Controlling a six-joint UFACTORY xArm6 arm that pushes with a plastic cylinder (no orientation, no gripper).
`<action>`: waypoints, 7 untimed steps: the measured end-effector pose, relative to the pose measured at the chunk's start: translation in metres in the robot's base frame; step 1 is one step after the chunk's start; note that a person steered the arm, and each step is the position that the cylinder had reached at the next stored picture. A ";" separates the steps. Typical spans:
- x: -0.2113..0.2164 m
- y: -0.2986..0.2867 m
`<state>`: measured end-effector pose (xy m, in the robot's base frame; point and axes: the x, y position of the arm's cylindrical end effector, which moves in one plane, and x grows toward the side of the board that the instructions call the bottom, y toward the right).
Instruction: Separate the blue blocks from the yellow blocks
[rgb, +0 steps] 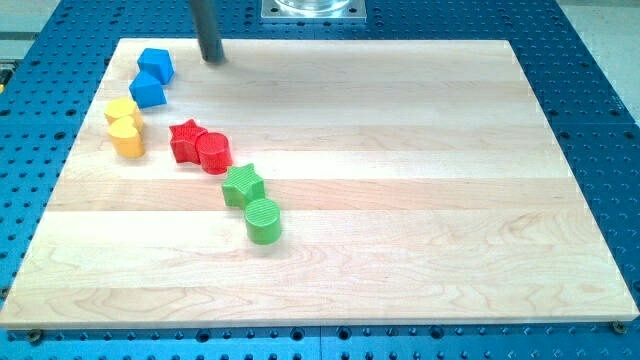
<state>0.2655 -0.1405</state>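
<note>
Two blue blocks sit near the board's top left: a blue cube (156, 64) and a second blue block (148, 91) just below it, touching it. Two yellow blocks lie just below those: a yellow block (122, 111) and a yellow heart-like block (127, 137), touching each other. The upper yellow block is close to the lower blue block. My tip (213, 58) is at the view's top, to the right of the blue cube, apart from it.
A red star (185, 139) and a red cylinder (213, 152) touch at left of centre. A green star (242, 185) and a green cylinder (264, 221) lie below them. The wooden board (420, 200) rests on a blue perforated table.
</note>
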 end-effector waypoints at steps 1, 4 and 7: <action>0.075 -0.050; 0.063 -0.027; 0.157 0.064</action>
